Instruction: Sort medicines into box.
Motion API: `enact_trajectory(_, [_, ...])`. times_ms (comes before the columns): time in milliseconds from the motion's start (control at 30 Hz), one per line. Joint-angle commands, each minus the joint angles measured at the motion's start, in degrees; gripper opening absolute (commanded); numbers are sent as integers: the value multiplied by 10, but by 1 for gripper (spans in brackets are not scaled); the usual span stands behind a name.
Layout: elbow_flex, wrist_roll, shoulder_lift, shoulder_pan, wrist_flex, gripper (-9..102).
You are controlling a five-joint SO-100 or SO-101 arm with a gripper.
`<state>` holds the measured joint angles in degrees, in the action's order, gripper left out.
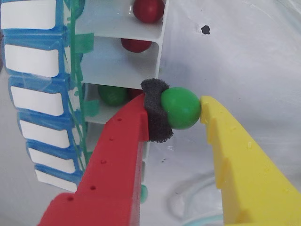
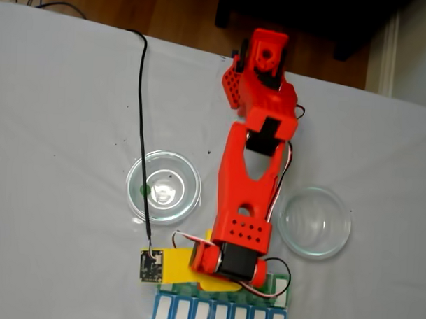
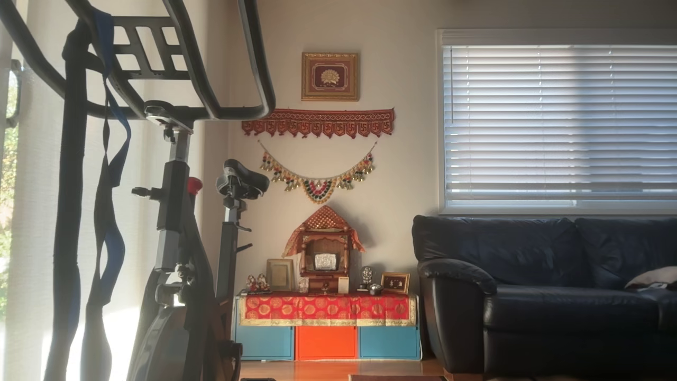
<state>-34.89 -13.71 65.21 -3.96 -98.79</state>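
In the wrist view my gripper (image 1: 181, 109) is shut on a green medicine ball (image 1: 183, 106), pinched between the black foam pad on the red finger (image 1: 157, 113) and the yellow finger (image 1: 221, 132). The ball hangs just right of the box (image 1: 122, 63), whose white compartments lie open. The top two compartments each hold a red ball (image 1: 148, 9), and the third holds a green ball (image 1: 113, 95) with a sliver of red beside it. In the fixed view the red arm (image 2: 247, 182) reaches down over the box (image 2: 282, 291) and hides the gripper's tips.
A blue-and-white organizer row (image 1: 35, 94) adjoins the box (image 2: 221, 315). Two clear glass dishes stand on the white cloth, one left (image 2: 163, 186) and one right (image 2: 314, 222) of the arm. A black cable (image 2: 140, 129) runs to a small board (image 2: 150, 266).
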Motion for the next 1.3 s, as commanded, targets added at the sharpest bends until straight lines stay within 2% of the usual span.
enact_trajectory(0, [203, 2, -47, 1, -62, 1])
enact_trajectory(33, [290, 2, -97, -1, -99, 1])
enact_trajectory(133, [388, 12, -156, -6, -104, 1])
enact_trajectory(367, [476, 30, -217, -4, -104, 1])
enact_trajectory(1267, [412, 38, -198, 4, -105, 1])
